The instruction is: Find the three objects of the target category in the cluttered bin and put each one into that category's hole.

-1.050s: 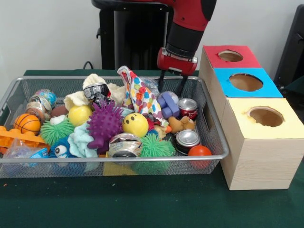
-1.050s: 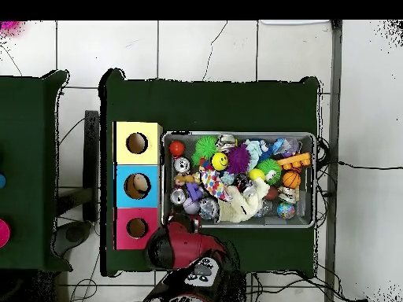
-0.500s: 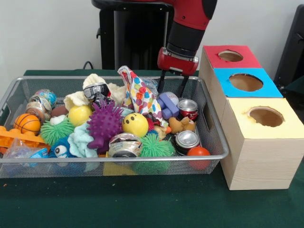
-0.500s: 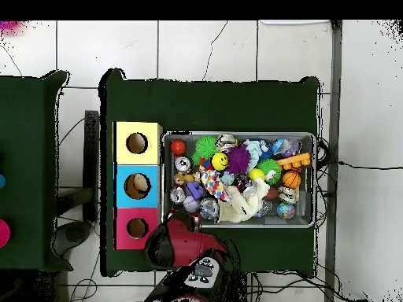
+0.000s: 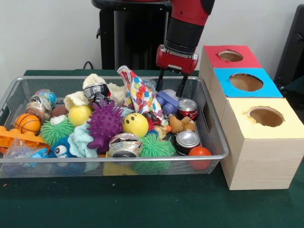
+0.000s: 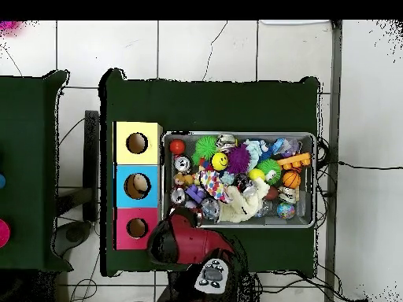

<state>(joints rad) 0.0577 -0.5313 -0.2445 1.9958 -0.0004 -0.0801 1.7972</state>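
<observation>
Now my gripper (image 5: pixel 171 91) hangs with fingers spread and empty; the purple block (image 5: pixel 167 102) lies just below them, a can (image 5: pixel 187 108) beside. I should descend straight, avoiding the spotted cloth (image 5: pixel 138 95).

pale bare wall (image 5: pixel 52 33), white tiled floor (image 6: pixel 189 47) with cables, dark green table (image 6: pixel 212 102), second green table (image 6: pixel 27 157) beside it

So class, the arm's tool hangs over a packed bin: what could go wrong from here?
1. The open tool sits above the purple block, beside the spotted cloth, so it may snag cloth or grab two things.
2. The soda cans stand close against neighbours; one could tip or slip.
</observation>
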